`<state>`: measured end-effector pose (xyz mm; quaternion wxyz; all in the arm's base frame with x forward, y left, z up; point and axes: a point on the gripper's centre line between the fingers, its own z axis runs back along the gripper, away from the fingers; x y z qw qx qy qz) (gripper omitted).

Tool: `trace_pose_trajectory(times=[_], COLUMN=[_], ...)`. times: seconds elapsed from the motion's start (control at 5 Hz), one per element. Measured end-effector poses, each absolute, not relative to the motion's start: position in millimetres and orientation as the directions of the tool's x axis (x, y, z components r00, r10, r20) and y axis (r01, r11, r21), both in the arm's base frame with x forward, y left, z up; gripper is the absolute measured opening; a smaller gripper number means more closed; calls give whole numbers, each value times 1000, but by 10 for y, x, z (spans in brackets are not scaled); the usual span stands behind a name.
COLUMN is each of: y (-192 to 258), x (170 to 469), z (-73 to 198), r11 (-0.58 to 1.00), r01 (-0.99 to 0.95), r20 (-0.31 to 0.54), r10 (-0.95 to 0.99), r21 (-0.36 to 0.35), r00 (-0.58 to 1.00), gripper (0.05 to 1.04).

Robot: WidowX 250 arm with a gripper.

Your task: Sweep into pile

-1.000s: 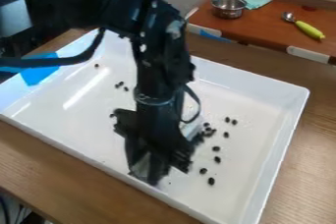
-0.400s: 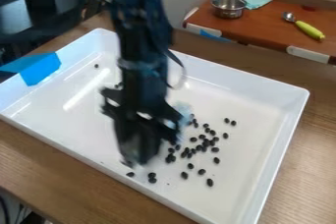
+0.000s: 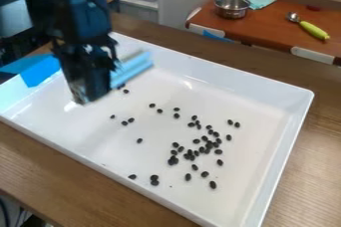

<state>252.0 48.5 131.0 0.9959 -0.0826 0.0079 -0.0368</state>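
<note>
Gripper [image 3: 85, 96]: swinging up-left over tray [image 3: 301, 94], pincer width impossible to tell
Blue piece [image 3: 133, 67]: jutting beside it
Black beans [image 3: 208, 145]: clustering mostly right

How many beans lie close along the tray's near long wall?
3: one bean on its own, then a close pair of beans just right of it in the view. None looks hidden there.

Beans [image 3: 213, 185] lie in the tray [image 3: 246, 79] on the table [image 3: 40, 166]; behind it, the pot [image 3: 232, 11] sits left of the spoon [image 3: 313, 30].
</note>
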Motion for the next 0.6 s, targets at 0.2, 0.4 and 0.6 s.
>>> trace_pose_trajectory(times=[0.2,0.4,0.6], y=[778,1174,1385], x=[2598,2725,2843], z=[1253,1195,1141], r11=[985,995,999], r01=[98,57,42], r20=[0,45,67], r10=[-99,-53,-40], r21=[-139,-83,-34], r00=[995,998,997], gripper=[380,380,380])
